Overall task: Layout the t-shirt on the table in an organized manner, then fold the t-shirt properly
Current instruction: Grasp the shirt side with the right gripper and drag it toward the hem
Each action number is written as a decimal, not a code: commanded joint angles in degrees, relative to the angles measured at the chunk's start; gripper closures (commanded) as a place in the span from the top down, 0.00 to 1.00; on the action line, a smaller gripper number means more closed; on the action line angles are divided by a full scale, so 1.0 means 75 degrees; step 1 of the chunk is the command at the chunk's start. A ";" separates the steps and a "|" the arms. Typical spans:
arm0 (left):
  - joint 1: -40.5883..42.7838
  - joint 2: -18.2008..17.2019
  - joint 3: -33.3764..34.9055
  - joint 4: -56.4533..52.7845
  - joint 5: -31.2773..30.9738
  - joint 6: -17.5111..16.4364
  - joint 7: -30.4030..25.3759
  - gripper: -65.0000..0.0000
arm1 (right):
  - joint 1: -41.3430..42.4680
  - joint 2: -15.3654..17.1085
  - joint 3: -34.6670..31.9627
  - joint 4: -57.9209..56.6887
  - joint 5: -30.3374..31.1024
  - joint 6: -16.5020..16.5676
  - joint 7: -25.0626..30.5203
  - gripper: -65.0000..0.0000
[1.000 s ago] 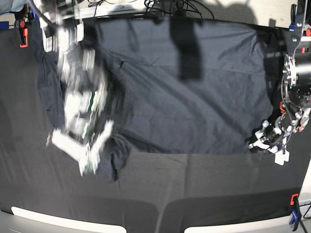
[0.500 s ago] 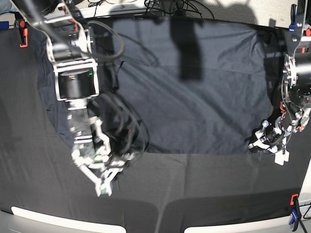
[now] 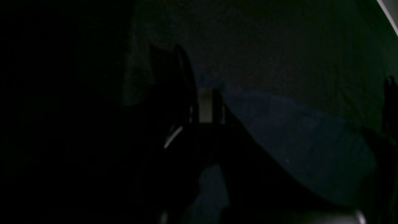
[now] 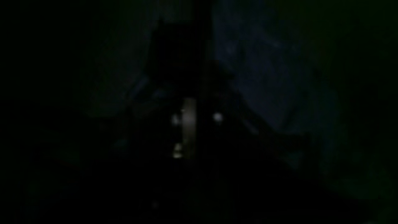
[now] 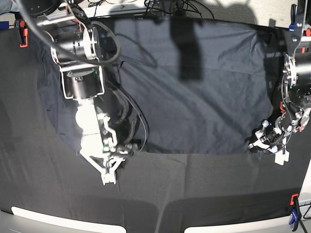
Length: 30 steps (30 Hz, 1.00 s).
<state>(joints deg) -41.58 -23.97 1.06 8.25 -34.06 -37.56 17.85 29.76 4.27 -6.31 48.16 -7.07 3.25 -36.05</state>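
Observation:
The dark navy t-shirt [image 5: 194, 97] lies spread flat on the black table [image 5: 204, 194], its hem running along the near side. My left gripper [image 5: 265, 142] sits at the shirt's lower right corner, where the cloth bunches, and looks shut on it. My right gripper [image 5: 107, 174] points down over the table cloth just past the hem at the shirt's lower left; its fingers converge, but whether they hold cloth is hidden. Both wrist views are very dark and show the dark shapes of the gripper fingers with bluish shirt cloth around them, in the left wrist view [image 3: 295, 140] and the right wrist view [image 4: 264, 62].
Orange clamps hold the table cloth at the far left corner [image 5: 23, 34] and the near right corner [image 5: 294, 200]. Cables and equipment lie beyond the far edge [image 5: 165, 7]. A pale table edge [image 5: 58, 221] runs along the front.
My right arm swept down across the shirt's left side, and the bunched lower left corner no longer shows as a lump. Since half a second ago its gripper has drawn back slightly. The left arm has not moved.

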 commanded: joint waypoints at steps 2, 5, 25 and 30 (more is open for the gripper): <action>-0.0221 -0.0087 0.0006 0.0085 -0.0070 -0.0169 -0.0023 0.00 | 0.0353 0.0000 -0.0020 0.0175 -0.0635 0.0093 0.0166 0.00; -0.0216 -0.0122 0.0006 0.0227 -0.0484 -0.0325 0.0079 0.00 | 0.0530 0.0003 -0.0026 0.0469 -0.1180 0.0146 -0.0044 0.00; 0.1288 -0.0612 0.0006 0.4115 -0.1620 -0.0325 0.2343 0.00 | -0.1070 0.0003 -0.0026 0.4095 -0.1239 0.1227 -0.0708 0.00; 0.2541 -0.1279 0.0006 0.6030 -0.2442 -0.0325 0.2565 0.00 | -0.2136 0.0003 -0.0023 0.5523 -0.1396 0.1227 -0.0758 0.00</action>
<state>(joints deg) -20.71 -32.60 1.50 52.60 -51.24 -39.27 38.06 12.05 4.29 -6.59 88.62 -17.26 12.27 -42.96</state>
